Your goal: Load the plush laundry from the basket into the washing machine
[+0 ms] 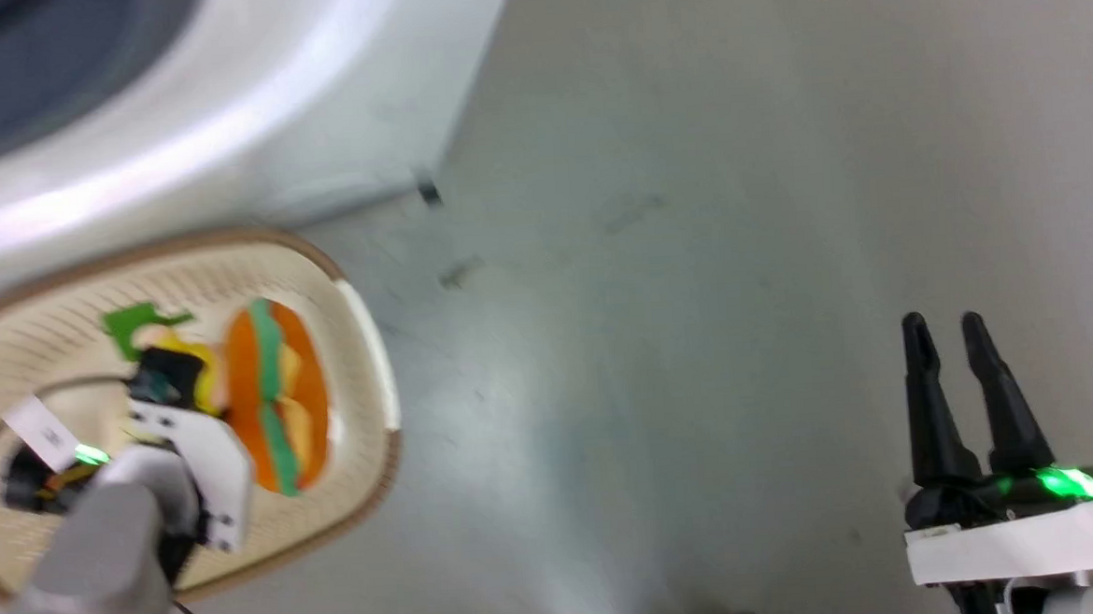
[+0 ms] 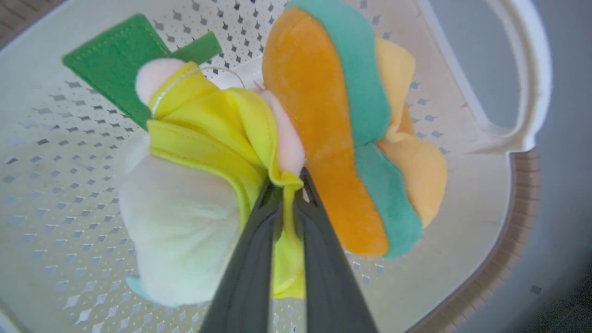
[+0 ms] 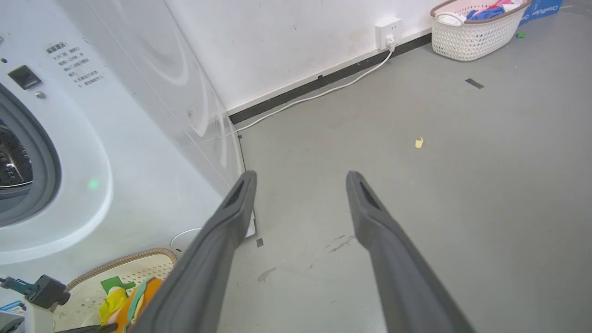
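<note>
Wide grey floor out front, and the big white washing machine fills the left side, its grey door seal ringing a sliver of steel drum. Right at its foot sits the basket, cream with perforated walls and a brown rim, down on the floor. Both plush pieces lie inside it! The orange bun plush, striped with green and yellow layers, is on the side nearer the white handle, and pressed against it is the doll in yellow (green trim poking out behind, pale round head below). Down into the basket goes the left gripper, jaws clenched on a fold of the doll's yellow fabric, the cloth pinched flat between the dark fingers. Over on the other side, the right gripper hangs above bare floor well apart from the basket, jaws spread wide with nothing between them. Smaller stuff: a second laundry basket far off by the wall, and a tiny yellow scrap on the floor.
</note>
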